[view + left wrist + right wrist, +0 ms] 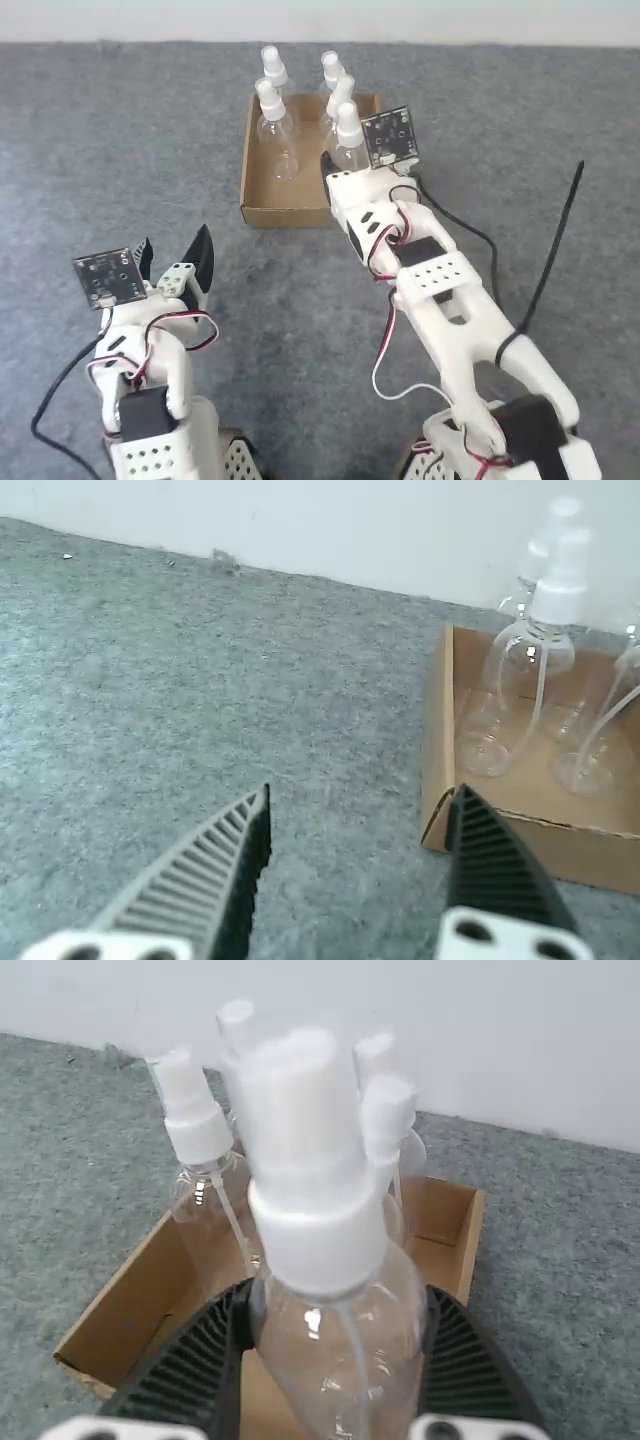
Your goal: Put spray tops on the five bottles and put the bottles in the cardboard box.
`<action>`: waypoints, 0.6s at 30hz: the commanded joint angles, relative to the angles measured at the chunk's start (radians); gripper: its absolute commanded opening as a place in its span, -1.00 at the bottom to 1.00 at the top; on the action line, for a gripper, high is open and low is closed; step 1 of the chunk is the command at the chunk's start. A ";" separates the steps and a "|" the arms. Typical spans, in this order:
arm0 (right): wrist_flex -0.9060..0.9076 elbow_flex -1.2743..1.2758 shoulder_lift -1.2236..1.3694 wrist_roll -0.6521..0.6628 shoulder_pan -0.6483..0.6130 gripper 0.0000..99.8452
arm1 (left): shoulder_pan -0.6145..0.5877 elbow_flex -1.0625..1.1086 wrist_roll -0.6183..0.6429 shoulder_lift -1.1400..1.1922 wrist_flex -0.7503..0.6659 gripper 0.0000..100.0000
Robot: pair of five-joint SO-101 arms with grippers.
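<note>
A clear bottle with a white spray top (318,1222) stands upright between the fingers of my right gripper (338,1296), which is shut on its body. In the high view this bottle (348,135) is over the right side of the cardboard box (258,185), with my right gripper (346,162) around its upper body. Several other capped bottles (273,122) stand upright in the box behind and beside it. My left gripper (176,256) is open over the carpet, short of the box's near left corner; its fingers (225,865) hold nothing. The box (437,742) and several bottles (520,670) lie ahead of it.
Grey carpet (120,150) covers the table around the box. A white wall (300,520) runs along the far edge behind it. A black cable (555,250) trails beside the right arm, and red and white wires loop off both arms.
</note>
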 commanded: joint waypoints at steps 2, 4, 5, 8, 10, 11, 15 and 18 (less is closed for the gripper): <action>-0.064 -0.075 0.022 0.008 0.035 -0.76 | -0.008 -0.015 -0.005 -0.011 -0.035 -0.47; -0.071 -0.074 0.047 0.006 0.038 -0.76 | -0.008 -0.015 -0.006 -0.011 -0.035 -0.47; -0.071 -0.074 0.058 0.006 0.038 -0.76 | -0.008 -0.015 -0.006 -0.011 -0.035 -0.47; -0.087 -0.074 0.093 0.005 0.033 -0.76 | -0.008 -0.015 -0.008 -0.011 -0.035 -0.47; -0.127 -0.074 0.120 0.005 0.033 -0.76 | -0.008 -0.015 -0.008 -0.011 -0.035 -0.47; -0.147 -0.074 0.137 0.005 0.036 -0.76 | -0.008 -0.015 -0.008 -0.011 -0.035 -0.47; -0.199 -0.074 0.203 0.005 0.036 -0.76 | -0.008 -0.015 -0.009 -0.011 -0.035 -0.47; -0.199 -0.074 0.237 0.005 0.036 -0.75 | -0.008 -0.015 -0.009 -0.011 -0.035 -0.47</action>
